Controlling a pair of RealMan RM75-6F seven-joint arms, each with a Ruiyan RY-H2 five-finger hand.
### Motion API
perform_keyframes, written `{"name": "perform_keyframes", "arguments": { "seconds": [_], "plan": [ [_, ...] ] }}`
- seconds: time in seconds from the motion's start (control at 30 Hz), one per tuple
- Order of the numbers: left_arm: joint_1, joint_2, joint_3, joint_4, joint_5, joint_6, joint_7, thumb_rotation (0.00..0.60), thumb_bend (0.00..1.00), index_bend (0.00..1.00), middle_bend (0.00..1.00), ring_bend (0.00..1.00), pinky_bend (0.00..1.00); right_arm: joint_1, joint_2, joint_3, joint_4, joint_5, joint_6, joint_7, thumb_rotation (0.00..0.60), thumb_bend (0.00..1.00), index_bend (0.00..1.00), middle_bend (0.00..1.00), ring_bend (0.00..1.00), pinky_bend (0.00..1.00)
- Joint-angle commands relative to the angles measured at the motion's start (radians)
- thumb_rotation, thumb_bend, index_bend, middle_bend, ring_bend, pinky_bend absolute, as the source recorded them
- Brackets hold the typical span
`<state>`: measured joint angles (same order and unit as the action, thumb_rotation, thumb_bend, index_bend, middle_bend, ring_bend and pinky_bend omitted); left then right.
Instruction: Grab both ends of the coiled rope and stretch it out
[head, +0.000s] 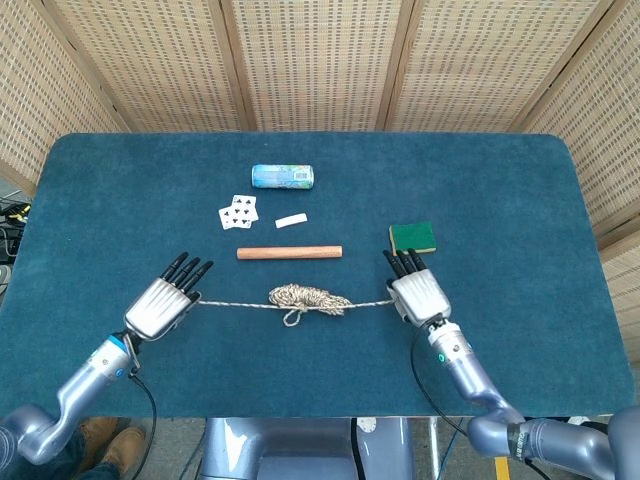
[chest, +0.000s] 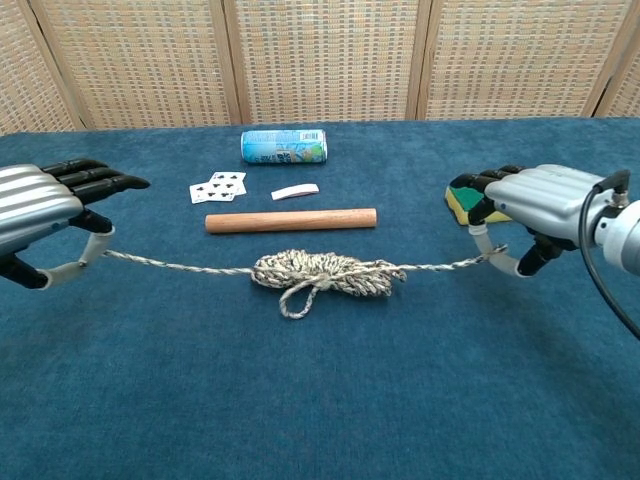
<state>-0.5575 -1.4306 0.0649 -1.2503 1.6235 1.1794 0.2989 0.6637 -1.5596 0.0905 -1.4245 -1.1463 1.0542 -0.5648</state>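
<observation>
A speckled beige rope (head: 303, 297) (chest: 322, 273) lies across the blue table, its middle still bunched in a coil with a small loop hanging from it. Straight strands run out from the coil to both sides. My left hand (head: 163, 302) (chest: 40, 219) pinches the left end between thumb and a finger, the other fingers stretched out. My right hand (head: 418, 294) (chest: 533, 208) pinches the right end the same way, just in front of the sponge.
Behind the rope lies a wooden dowel (head: 289, 252) (chest: 291, 219). Further back are playing cards (head: 238, 211), a small white piece (head: 291, 220) and a can on its side (head: 283, 177). A green and yellow sponge (head: 412, 238) sits by my right hand.
</observation>
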Motion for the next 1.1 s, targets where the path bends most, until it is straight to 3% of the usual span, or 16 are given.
{"name": "perform_keyframes", "arguments": {
  "seconds": [0.03, 0.33, 0.6, 0.63, 0.67, 0.73, 0.8, 0.83, 1.1],
  "plan": [
    [0.032, 0.028, 0.004, 0.060, -0.021, 0.024, -0.077, 0.600, 0.49, 0.65, 0.00, 0.00, 0.00, -0.015, 0.026, -0.005, 0.006, 0.002, 0.010, -0.001, 0.600, 0.51, 0.68, 0.02, 0.00, 0.00],
    [0.091, 0.032, 0.018, 0.228, -0.042, 0.047, -0.250, 0.600, 0.49, 0.65, 0.00, 0.00, 0.00, -0.073, 0.098, -0.030, 0.040, -0.018, 0.054, 0.015, 0.600, 0.51, 0.68, 0.02, 0.00, 0.00],
    [0.102, 0.012, 0.015, 0.269, -0.031, 0.055, -0.300, 0.600, 0.47, 0.62, 0.00, 0.00, 0.00, -0.090, 0.096, -0.030, 0.058, -0.024, 0.047, 0.031, 0.600, 0.50, 0.67, 0.02, 0.00, 0.00],
    [0.104, 0.011, 0.015, 0.272, -0.027, 0.060, -0.303, 0.600, 0.40, 0.55, 0.00, 0.00, 0.00, -0.094, 0.096, -0.029, 0.059, -0.022, 0.047, 0.032, 0.600, 0.49, 0.65, 0.01, 0.00, 0.00],
    [0.104, 0.010, 0.015, 0.273, -0.025, 0.062, -0.307, 0.600, 0.26, 0.39, 0.00, 0.00, 0.00, -0.096, 0.097, -0.028, 0.056, -0.018, 0.046, 0.031, 0.600, 0.46, 0.56, 0.01, 0.00, 0.00],
    [0.105, 0.014, 0.015, 0.269, -0.021, 0.065, -0.325, 0.600, 0.05, 0.11, 0.00, 0.00, 0.00, -0.101, 0.100, -0.024, 0.044, -0.009, 0.047, 0.027, 0.600, 0.24, 0.24, 0.00, 0.00, 0.00],
    [0.107, 0.027, 0.013, 0.250, -0.019, 0.071, -0.360, 0.600, 0.00, 0.00, 0.00, 0.00, 0.00, -0.110, 0.105, -0.015, 0.024, -0.016, 0.066, 0.047, 0.600, 0.04, 0.04, 0.00, 0.00, 0.00],
    [0.113, 0.037, 0.008, 0.234, -0.021, 0.086, -0.380, 0.600, 0.00, 0.00, 0.00, 0.00, 0.00, -0.119, 0.110, -0.010, 0.009, -0.036, 0.087, 0.079, 0.600, 0.00, 0.00, 0.00, 0.00, 0.00],
    [0.196, 0.137, -0.042, 0.036, -0.087, 0.207, -0.460, 0.600, 0.00, 0.00, 0.00, 0.00, 0.00, -0.206, 0.163, -0.016, -0.067, -0.171, 0.253, 0.238, 0.600, 0.00, 0.00, 0.00, 0.00, 0.00]
  ]
}}
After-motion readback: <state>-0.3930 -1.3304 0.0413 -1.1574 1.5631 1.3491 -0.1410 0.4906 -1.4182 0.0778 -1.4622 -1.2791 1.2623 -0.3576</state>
